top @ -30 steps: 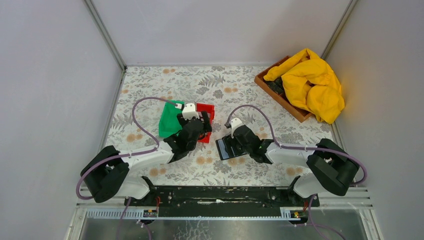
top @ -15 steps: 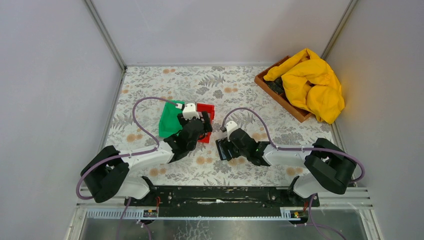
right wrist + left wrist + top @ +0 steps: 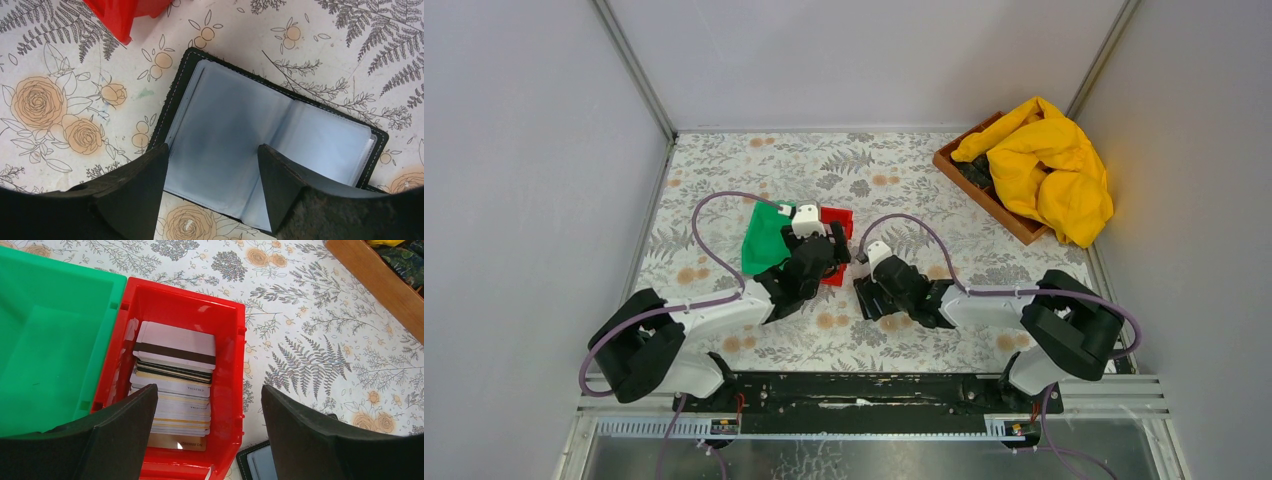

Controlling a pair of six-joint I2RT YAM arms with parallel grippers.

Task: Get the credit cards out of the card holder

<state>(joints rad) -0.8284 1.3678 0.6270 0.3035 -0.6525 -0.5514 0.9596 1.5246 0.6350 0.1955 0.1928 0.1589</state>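
The card holder (image 3: 260,130) lies open on the flowered table, its bluish-grey sleeves facing up. My right gripper (image 3: 212,147) hangs open just above its left page, one finger at the left edge and one near the fold. From above, the card holder (image 3: 863,298) is mostly hidden under that gripper (image 3: 871,283). The credit cards (image 3: 175,365) are stacked in the red bin (image 3: 227,390), the top one showing a dark stripe. My left gripper (image 3: 207,392) stands open and empty over the bin's near end. A corner of the holder (image 3: 252,465) shows beside the bin.
A green bin (image 3: 50,340) adjoins the red bin on its left. A wooden tray (image 3: 984,195) with a yellow cloth (image 3: 1049,165) sits at the back right. Grey walls close in the table on three sides.
My right gripper has slid left over the card holder, closer to the red bin. The left gripper has barely moved.
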